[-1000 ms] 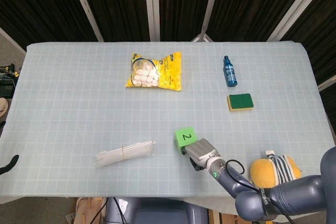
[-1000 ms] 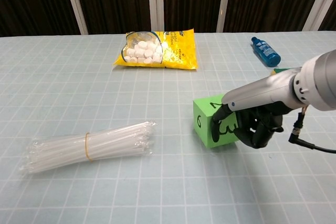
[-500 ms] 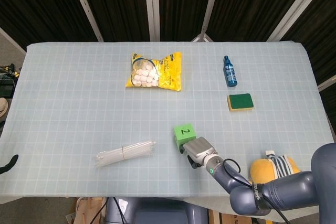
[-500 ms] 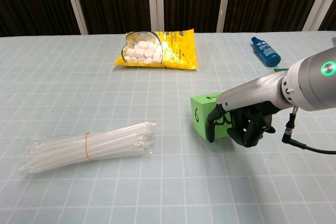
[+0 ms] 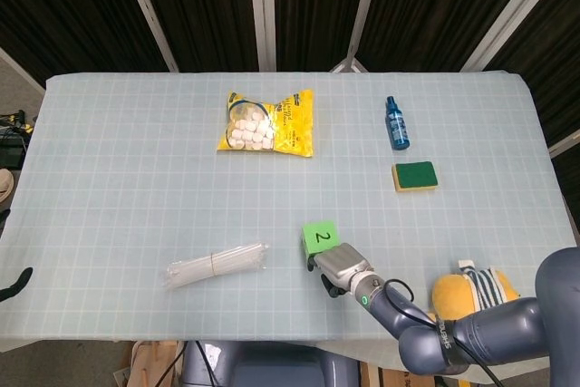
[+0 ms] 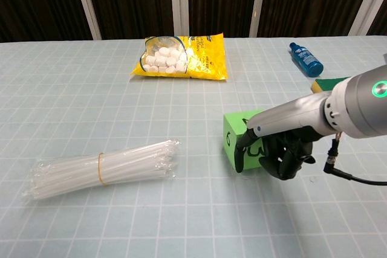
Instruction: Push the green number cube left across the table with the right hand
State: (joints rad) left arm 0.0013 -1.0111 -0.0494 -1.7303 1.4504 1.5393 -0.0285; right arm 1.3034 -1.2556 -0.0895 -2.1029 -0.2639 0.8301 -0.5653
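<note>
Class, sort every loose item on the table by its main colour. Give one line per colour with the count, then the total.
Green: 2, green number cube, green sponge
Yellow: 2, yellow bag of white candies, yellow plush toy
Blue: 1, blue spray bottle
Clear: 1, bundle of clear straws
Total: 6

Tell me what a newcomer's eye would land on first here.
The green number cube near the table's front, with the right hand pressed against its right side, draws the eye first. Next, the yellow bag of white candies further back and the bundle of clear straws left of the cube.
</note>
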